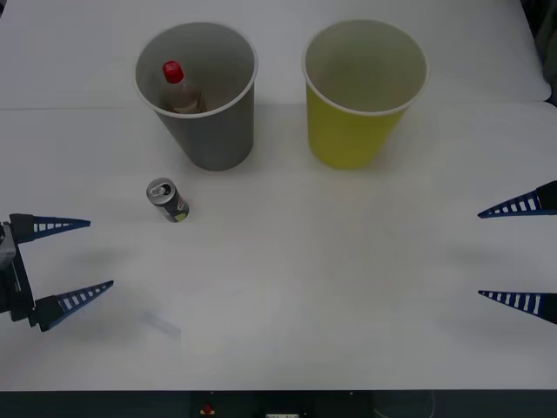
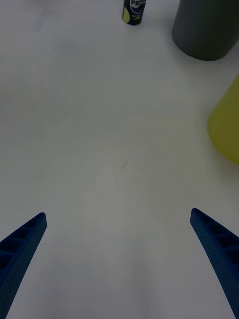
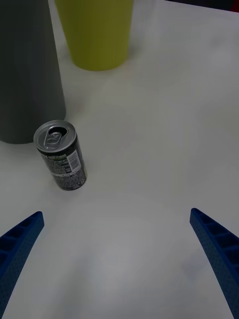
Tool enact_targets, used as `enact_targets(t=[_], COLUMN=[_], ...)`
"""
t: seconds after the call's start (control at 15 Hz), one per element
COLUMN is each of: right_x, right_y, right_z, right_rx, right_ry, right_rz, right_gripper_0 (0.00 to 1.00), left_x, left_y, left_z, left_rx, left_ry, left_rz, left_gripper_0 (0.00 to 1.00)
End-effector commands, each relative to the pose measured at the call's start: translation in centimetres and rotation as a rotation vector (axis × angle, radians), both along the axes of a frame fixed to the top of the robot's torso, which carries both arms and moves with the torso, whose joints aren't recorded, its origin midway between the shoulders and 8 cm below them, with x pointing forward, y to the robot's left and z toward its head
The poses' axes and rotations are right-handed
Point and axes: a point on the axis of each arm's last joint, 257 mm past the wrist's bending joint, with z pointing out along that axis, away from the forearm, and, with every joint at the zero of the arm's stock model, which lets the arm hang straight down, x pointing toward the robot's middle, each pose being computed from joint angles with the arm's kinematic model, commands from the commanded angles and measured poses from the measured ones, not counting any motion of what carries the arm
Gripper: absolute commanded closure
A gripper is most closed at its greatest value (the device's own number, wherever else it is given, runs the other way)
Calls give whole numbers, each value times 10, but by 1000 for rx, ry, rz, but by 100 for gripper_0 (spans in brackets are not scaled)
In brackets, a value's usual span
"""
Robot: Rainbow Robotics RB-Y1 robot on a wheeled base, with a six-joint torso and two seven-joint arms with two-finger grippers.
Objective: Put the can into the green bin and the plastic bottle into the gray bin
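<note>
The left gripper [image 1: 100, 255] hangs wide open and empty, the can [image 1: 168, 200] upright just ahead of its fingertips. Beyond the can, the bottle [image 1: 180, 88] stands inside the gray bin [image 1: 213, 131]. The right gripper [image 1: 480, 254], also wide open, idles near the green bin [image 1: 348, 131].

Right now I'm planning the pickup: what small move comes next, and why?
Probably ease the open left end effector forward toward the can. The can stands upright on the table near the gray bin, which already holds the plastic bottle; the green bin looks unfilled. The right end effector waits open.
</note>
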Motion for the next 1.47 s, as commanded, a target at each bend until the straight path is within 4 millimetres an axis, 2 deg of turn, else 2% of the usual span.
enact_targets(t=[0.07,0.27,0.67,0.87,1.13,1.47], right_x=[0,0,0,0,0,0], right_y=[0,0,0,0,0,0], right_z=[0,0,0,0,0,0], right_rx=[0,0,0,0,0,0], right_ry=[0,0,0,0,0,0], right_rz=[0,0,0,0,0,0], right_gripper_0=[0,0,0,0,0,0], left_x=[10,26,56,76,102,126], left_y=[1,4,-8,-22,-45,-63], left_z=[-7,-23,-53,-62,-61,-55], left_rx=[-23,-55,-224,-304,-358,-364], left_ry=[-25,-23,29,40,20,-9], left_rz=[60,168,353,365,357,358], left_gripper_0=[0,0,0,0,0,0])
